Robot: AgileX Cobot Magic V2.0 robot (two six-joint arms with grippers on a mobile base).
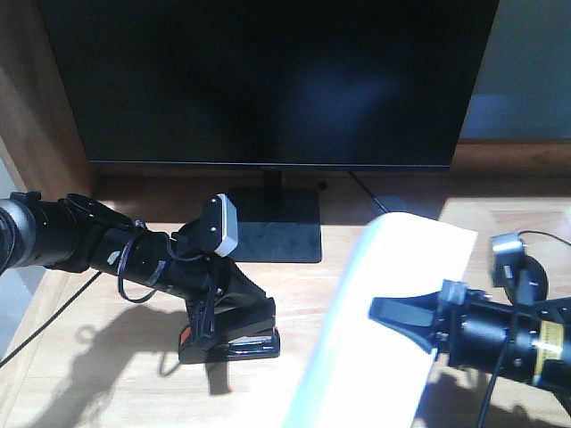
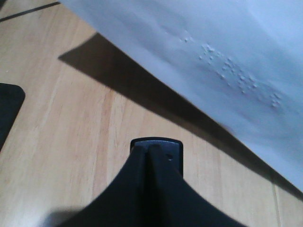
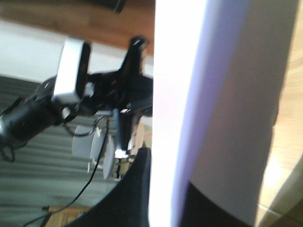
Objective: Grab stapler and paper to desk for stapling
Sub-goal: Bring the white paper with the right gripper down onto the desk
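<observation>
We note the left pincer (image 1: 219, 321) clamped on the stapler (image 1: 250, 346), down on the counter (image 1: 107, 374) at left, long axis running left-right, nose toward the paper (image 1: 393, 259), which the right pincer (image 1: 401, 319) grips and holds raised just right of it, not touching.

Black stapler (image 1: 241, 343) rests on desk (image 1: 134, 392); white paper (image 1: 393, 259) tilts above.

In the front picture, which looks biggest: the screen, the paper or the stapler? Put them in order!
1. monitor, the largest by far
2. paper, which looks big partly because it is near the camera
3. stapler, the smallest
</observation>
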